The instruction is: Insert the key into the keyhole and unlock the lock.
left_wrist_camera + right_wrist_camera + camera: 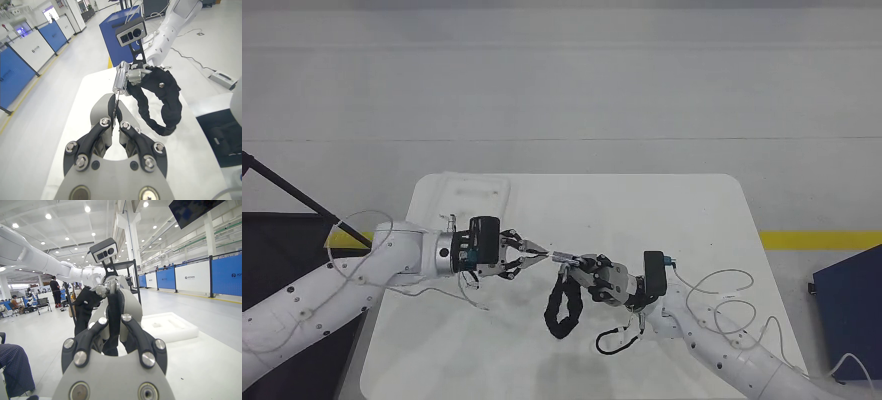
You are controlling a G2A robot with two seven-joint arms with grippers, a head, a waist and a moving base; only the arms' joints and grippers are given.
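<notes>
My left gripper (115, 106) is shut on a small key (117, 94), whose tip sits in the keyhole at the end of the chrome lock cylinder (120, 80). In the top view the left gripper (534, 252) and the lock (572, 260) meet above the table's middle. A black fabric-covered chain (166, 106) loops from the lock and hangs toward the table. My right gripper (113, 294) is shut on the chain's black sleeve (113, 313) just behind the lock; the right gripper (594, 275) holds the lock raised off the table.
The white table (662, 210) carries a white foam tray (474, 187) at its far left corner, also the foam tray (170, 325) in the right wrist view. A black cable loop (614, 343) hangs under the right arm. A blue cabinet (121, 36) stands beyond the table.
</notes>
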